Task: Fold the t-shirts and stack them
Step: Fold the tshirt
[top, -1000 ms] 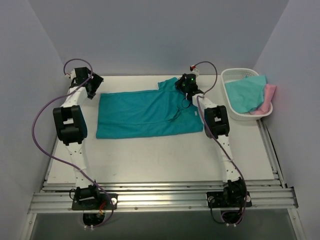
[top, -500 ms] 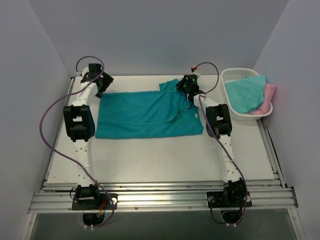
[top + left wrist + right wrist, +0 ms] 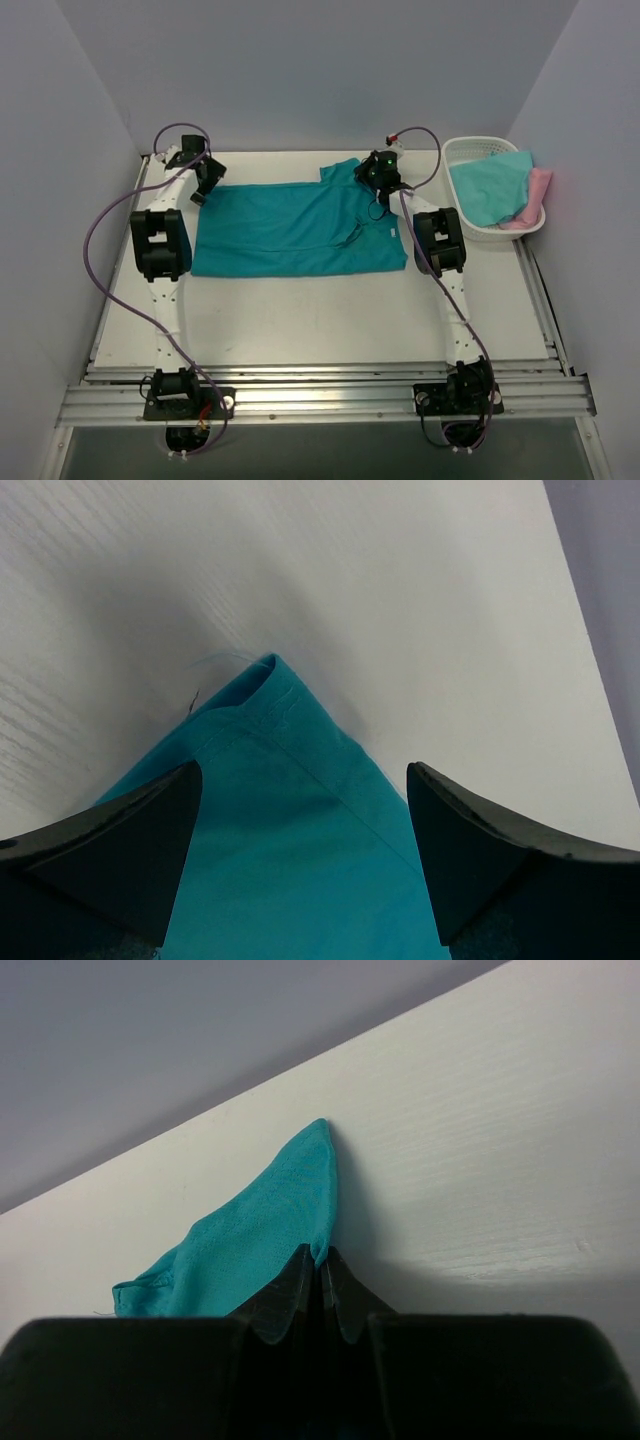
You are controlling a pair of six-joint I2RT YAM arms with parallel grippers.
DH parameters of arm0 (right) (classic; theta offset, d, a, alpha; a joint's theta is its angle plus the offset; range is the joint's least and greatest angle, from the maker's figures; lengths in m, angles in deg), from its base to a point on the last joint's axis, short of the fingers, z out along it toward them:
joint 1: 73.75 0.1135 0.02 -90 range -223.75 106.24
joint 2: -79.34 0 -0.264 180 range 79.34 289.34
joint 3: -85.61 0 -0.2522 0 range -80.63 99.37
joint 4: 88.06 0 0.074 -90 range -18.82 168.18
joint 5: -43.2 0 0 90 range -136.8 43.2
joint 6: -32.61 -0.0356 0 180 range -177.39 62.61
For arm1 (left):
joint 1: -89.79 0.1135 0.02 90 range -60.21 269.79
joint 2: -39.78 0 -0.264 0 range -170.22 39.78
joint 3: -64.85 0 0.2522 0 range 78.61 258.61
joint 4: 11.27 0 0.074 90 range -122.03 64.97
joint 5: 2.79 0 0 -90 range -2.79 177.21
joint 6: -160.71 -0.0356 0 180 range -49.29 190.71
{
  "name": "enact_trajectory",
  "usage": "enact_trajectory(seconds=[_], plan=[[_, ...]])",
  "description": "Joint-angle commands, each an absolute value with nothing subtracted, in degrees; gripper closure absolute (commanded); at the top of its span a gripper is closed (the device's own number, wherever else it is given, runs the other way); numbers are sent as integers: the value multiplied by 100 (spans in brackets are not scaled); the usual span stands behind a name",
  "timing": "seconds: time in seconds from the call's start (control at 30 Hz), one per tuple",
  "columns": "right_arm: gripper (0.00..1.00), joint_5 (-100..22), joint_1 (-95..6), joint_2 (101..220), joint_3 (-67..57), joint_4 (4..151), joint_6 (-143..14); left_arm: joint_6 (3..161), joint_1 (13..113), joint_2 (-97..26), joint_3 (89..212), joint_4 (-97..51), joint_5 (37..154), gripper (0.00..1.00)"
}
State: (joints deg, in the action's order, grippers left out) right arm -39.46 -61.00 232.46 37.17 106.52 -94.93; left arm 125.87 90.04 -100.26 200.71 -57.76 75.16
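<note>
Teal t-shirt (image 3: 300, 228): spread flat across the far half of the desk (image 3: 300, 310), its long side running left to right and the collar end toward the right.
Handling: I judge it light, limp and not slippery. It will sag and drape wherever it isn't held, so I'd lift it by two corners at once. The stitched hem looks like the firmest bite.
Right pincer (image 3: 322, 1265): pressed together on a peak of teal cloth at the shirt's far right corner, which stands up above the fingertips.
Left pincer (image 3: 300, 780): spread wide and straddling the far left hem corner, which lies between its fingers. I can't tell whether they touch the cloth. A loose thread trails from that corner.
Other shirts: an aqua tee (image 3: 490, 185) and a pink tee (image 3: 540, 190) sit heaped in the white slotted basket (image 3: 470, 232) at the desk's right edge.
Edges: the back wall stands close behind both pincers, the left wall is near the left arm, and the basket is just beside the right arm.
Room: the open stretch lies between the shirt's near edge and the arm bases, so I'd fold toward myself.
</note>
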Motion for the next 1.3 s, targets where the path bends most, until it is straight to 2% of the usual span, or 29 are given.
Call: enact_trajectory(seconds=[0.0, 0.17, 0.27, 0.3, 0.33, 0.37, 0.43, 0.53, 0.73, 0.8, 0.83, 0.87, 0.9, 1.0, 1.07, 1.1, 1.2, 1.27], plan=[[100, -3941, -6154, 22858, 3601, 10692, -9484, 12722, 9040, -10277, 20420, -5956, 7429, 8], [100, -3933, -6206, 22814, 3469, 10771, -9528, 12810, 9040, -10453, 20508, -6018, 7446, 8], [100, -3906, -6215, 22805, 3451, 10798, -9554, 12872, 9040, -10549, 20517, -6018, 7516, 13], [100, -3906, -6224, 22805, 3434, 10798, -9554, 12889, 9040, -10585, 20534, -6036, 7543, 18], [100, -3898, -6233, 22796, 3416, 10815, -9571, 12933, 9040, -10620, 20569, -6045, 7569, 33], [100, -3889, -6233, 22788, 3399, 10850, -9580, 12951, 9040, -10690, 20596, -6053, 7639, 43], [100, -3880, -6259, 22744, 3311, 10886, -9606, 13012, 9040, -10769, 20666, -6132, 7675, 68], [100, -3862, -6303, 22647, 3144, 10982, -9642, 13030, 9040, -10893, 20789, -6194, 7737, 78], [100, -3810, -6347, 22419, 2810, 11184, -9712, 13048, 9040, -10989, 20824, -6194, 7824, 86], [100, -3810, -6347, 22322, 2713, 11263, -9730, 13048, 9040, -11016, 20860, -6194, 7877, 97], [100, -3810, -6347, 22304, 2626, 11307, -9738, 13022, 9040, -11042, 20895, -6194, 7895, 98], [100, -3792, -6347, 22269, 2590, 11325, -9747, 12995, 9040, -11033, 20982, -6212, 7877, 97], [100, -3792, -6347, 22252, 2555, 11351, -9756, 12926, 9040, -11007, 21018, -6220, 7842, 86], [100, -3766, -6347, 22251, 2476, 11404, -9774, 12899, 9040, -10849, 21140, -6335, 7614, 27], [100, -3757, -6356, 22286, 2467, 11404, -9782, 12898, 9040, -10892, 21342, -6570, 7666, 7], [100, -3740, -6356, 22287, 2458, 11404, -9782, 12898, 9040, -10962, 21778, -6737, 7692, 3], [100, -3696, -6382, 22278, 2353, 11474, -9861, 12942, 9154, -11628, 22832, -7528, 7912, 6], [100, -3643, -6409, 22234, 2248, 11624, -9923, 12995, 9233, -11850, 23117, -7950, 8174, 6]])
